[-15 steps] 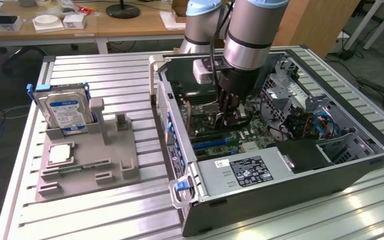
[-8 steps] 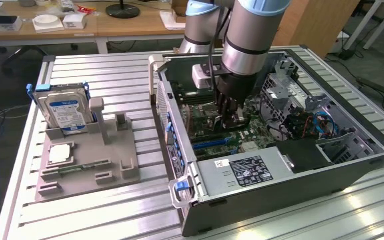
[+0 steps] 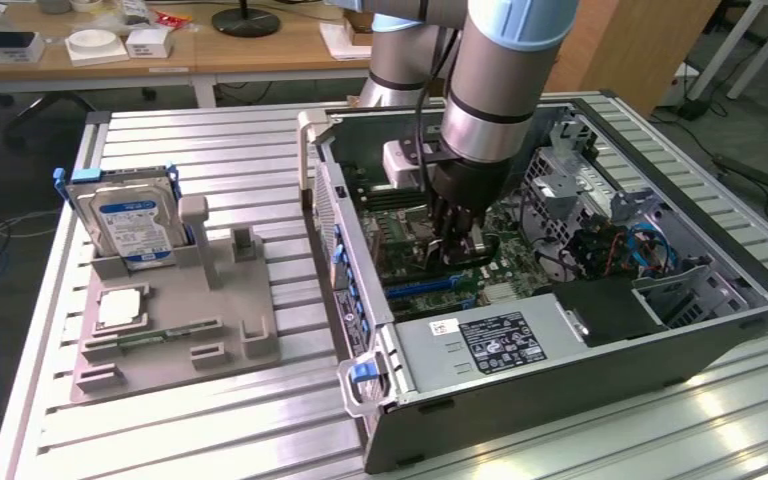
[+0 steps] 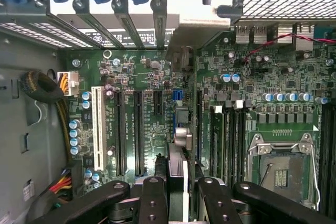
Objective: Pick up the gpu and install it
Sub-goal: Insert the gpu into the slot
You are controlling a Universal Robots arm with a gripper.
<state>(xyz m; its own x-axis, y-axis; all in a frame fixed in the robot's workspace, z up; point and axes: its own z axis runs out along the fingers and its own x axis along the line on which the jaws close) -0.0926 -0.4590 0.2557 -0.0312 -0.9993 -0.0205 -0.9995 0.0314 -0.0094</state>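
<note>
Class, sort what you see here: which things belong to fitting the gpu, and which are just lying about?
Belong to the job:
gpu, standing between the opening fingers
motherboard
case

Lying about:
hard drive, upright in the grey holder
memory stick, lying on the same holder

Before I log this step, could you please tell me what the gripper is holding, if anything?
The gripper holds nothing; it has let go of the gpu, which stands edge-on between the fingers.
</note>
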